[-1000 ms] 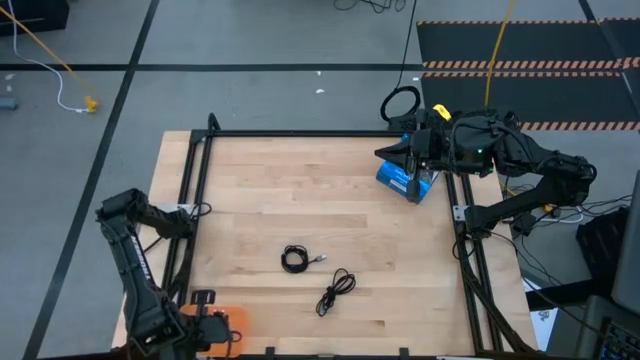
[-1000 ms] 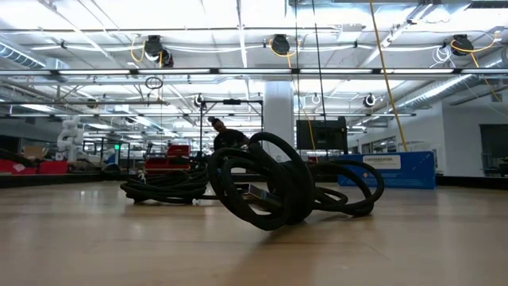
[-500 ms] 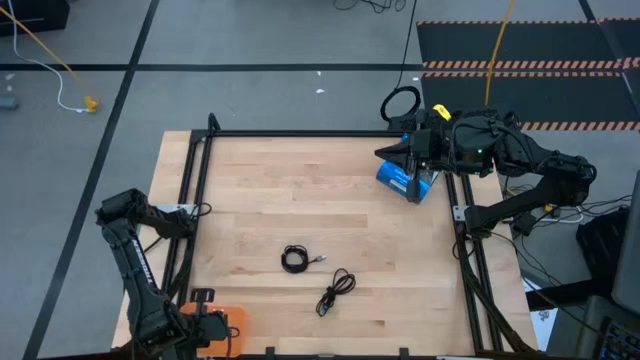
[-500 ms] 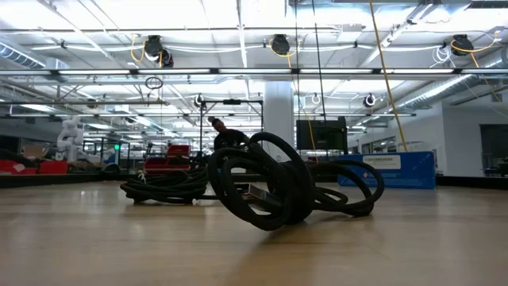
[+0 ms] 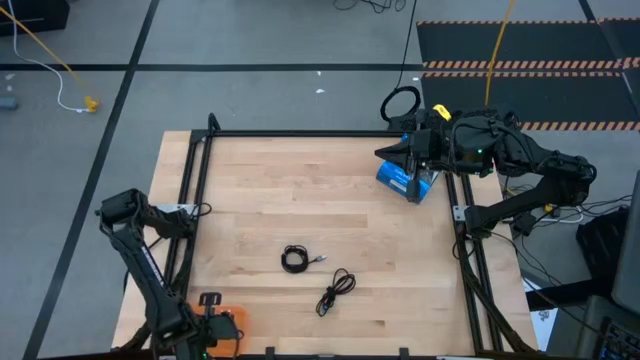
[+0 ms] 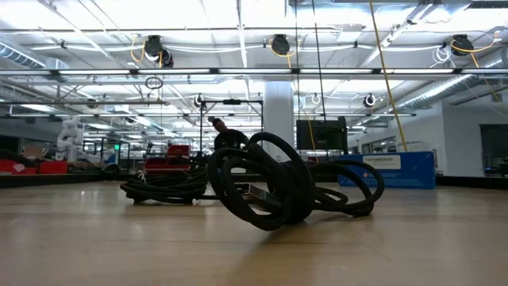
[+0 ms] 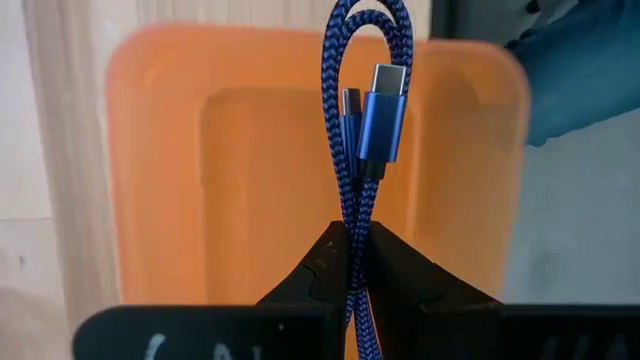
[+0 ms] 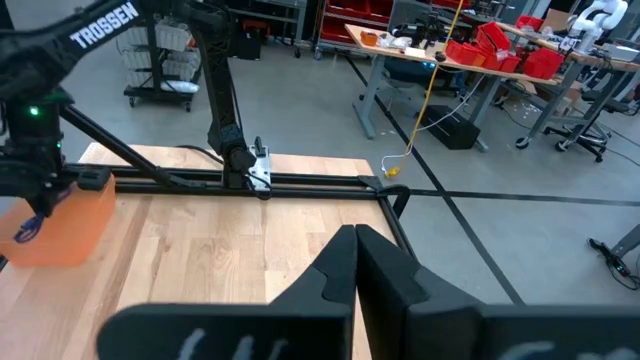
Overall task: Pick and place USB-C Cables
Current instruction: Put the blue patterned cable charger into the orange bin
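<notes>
At the near left corner of the table (image 5: 300,190), the left gripper (image 7: 358,262) hangs just above an orange bin (image 7: 250,160). Its fingers are pinched on the folded blue cable (image 7: 362,120), and the two plugs of this cable point toward the bin. From the right wrist view, the same cable shows as a small blue loop hanging at the bin.

A little farther in, near the middle of the table, two black cables lie on the wood: a tight round coil (image 5: 295,259), and just to its right and nearer, a loose bundle (image 5: 335,291). They are near each other but apart.

At the far right edge, the right gripper (image 8: 357,262) waits with its fingers pressed together and nothing between them. It is above a blue box (image 5: 407,181).

The step in hand seems to be the placing of the first cable. I judge the next move asks the left gripper to open, so the blue cable falls inside the bin and not over its rim. After this, two black cables are not yet picked.
</notes>
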You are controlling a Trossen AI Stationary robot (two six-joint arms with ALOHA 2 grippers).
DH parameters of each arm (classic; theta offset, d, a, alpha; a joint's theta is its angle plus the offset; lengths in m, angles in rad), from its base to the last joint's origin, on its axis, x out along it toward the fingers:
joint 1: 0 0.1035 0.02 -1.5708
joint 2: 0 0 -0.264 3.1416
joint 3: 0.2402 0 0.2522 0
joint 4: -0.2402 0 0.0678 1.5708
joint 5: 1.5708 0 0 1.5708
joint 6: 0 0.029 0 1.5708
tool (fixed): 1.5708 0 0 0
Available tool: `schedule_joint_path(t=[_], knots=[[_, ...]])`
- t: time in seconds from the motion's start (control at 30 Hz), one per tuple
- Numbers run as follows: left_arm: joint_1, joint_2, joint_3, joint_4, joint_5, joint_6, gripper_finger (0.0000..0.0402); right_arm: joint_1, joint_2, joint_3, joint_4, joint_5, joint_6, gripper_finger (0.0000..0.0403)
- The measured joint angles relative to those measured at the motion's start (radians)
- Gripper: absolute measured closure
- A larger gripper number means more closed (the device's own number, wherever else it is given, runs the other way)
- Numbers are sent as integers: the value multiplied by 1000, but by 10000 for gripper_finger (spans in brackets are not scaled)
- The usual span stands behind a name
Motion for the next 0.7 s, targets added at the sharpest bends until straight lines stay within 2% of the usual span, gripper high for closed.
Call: schedule_joint_path(t=[0.2,0.47,0.7], knots=[[0,0,-82,65,42,-29,376,0,0,0,0,0,0,403],[0,0,-168,156,43,-74,375,0,0,0,0,0,0,403],[0,0,-200,161,53,-143,364,0,0,0,0,0,0,403]])
